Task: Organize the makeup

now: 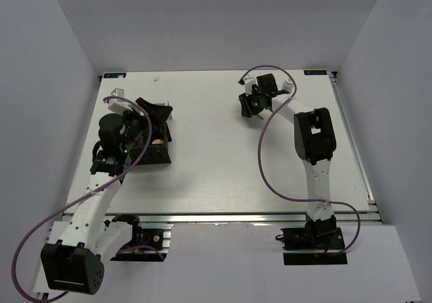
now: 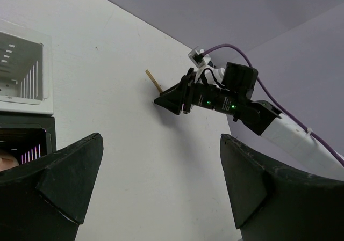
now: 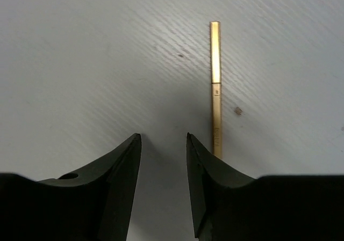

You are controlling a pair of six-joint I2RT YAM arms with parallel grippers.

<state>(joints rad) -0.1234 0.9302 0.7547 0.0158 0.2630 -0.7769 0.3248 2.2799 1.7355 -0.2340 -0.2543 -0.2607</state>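
Note:
A thin gold makeup pencil lies flat on the white table, just outside the right finger of my right gripper (image 3: 163, 136). That gripper is low over the table at the back centre (image 1: 248, 107), jaws a little apart with nothing between them. The left wrist view shows the pencil's end (image 2: 152, 80) poking out beside it. My left gripper (image 2: 161, 136) is wide open and empty, above the black organizer box (image 1: 162, 156) at the left (image 1: 156, 108). A peach-pink disc (image 1: 157, 141) lies inside the box. A white bottle stands at the back right, behind the right arm.
A white slotted container (image 2: 21, 74) stands just behind the organizer's black edge (image 2: 27, 136). The right arm's purple cable (image 1: 266, 161) loops over the table's middle. Grey walls close in the table on three sides.

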